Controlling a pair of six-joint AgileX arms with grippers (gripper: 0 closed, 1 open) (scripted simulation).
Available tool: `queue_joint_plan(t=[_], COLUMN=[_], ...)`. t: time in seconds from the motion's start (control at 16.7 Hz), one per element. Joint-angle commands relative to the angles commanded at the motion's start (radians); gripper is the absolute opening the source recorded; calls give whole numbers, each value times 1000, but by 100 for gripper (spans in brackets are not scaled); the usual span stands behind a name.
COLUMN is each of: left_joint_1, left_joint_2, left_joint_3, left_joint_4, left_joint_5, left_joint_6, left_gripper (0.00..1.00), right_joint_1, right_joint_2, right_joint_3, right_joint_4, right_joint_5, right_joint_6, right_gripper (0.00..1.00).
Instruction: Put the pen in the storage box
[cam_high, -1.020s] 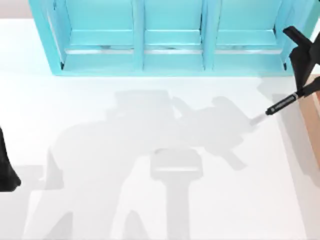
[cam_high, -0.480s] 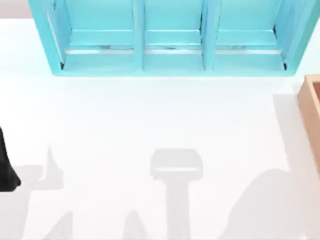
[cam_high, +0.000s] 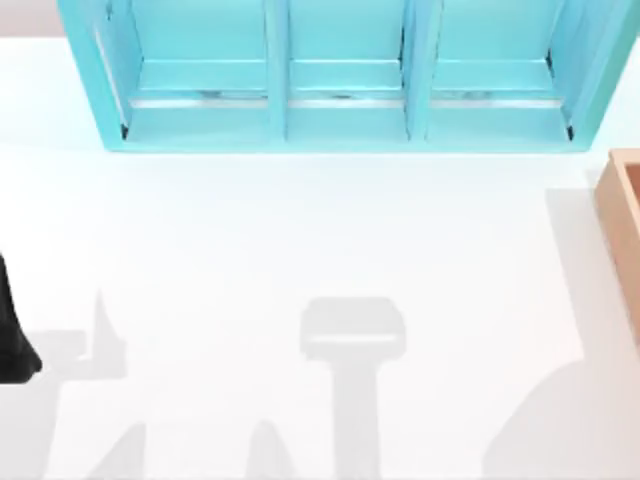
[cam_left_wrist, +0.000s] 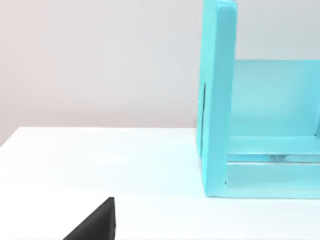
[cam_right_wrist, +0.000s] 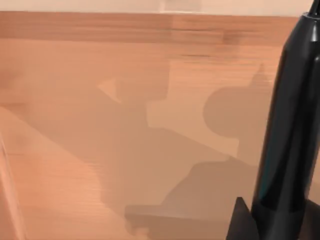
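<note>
Pen (cam_right_wrist: 287, 125), one only, was black and glossy, a slim rounded barrel standing over the wooden floor of the storage box (cam_right_wrist: 100, 125). Whether the right gripper clenched it, I cannot tell. One tan box stood at the table's (cam_high: 300, 240) right edge, one turquoise shelf unit (cam_high: 340, 90) with three compartments behind. The left arm (cam_high: 12, 340) was parked at the left edge.

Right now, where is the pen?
The pen appears in the right wrist view, close to the camera, against the wood-coloured inside of the storage box, which sits at the table's right edge in the top view.
</note>
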Motion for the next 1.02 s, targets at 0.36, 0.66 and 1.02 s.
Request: queue_joint_plan(t=[0.36, 0.66, 1.02], left_joint_1=[0, 0, 0], left_joint_2=[0, 0, 0], left_joint_3=[0, 0, 0], left_joint_4=[0, 0, 0], left_joint_5=[0, 0, 0], left_joint_6=[0, 0, 0], left_gripper=[100, 100, 100], right_joint_1=[97, 107, 100], right_joint_2=[3, -18, -23], right_joint_3=[-130, -229, -238], right_joint_4=[93, 213, 232], right_joint_5=[31, 12, 1], right_joint_6=[84, 105, 103], right_gripper=[0, 0, 8])
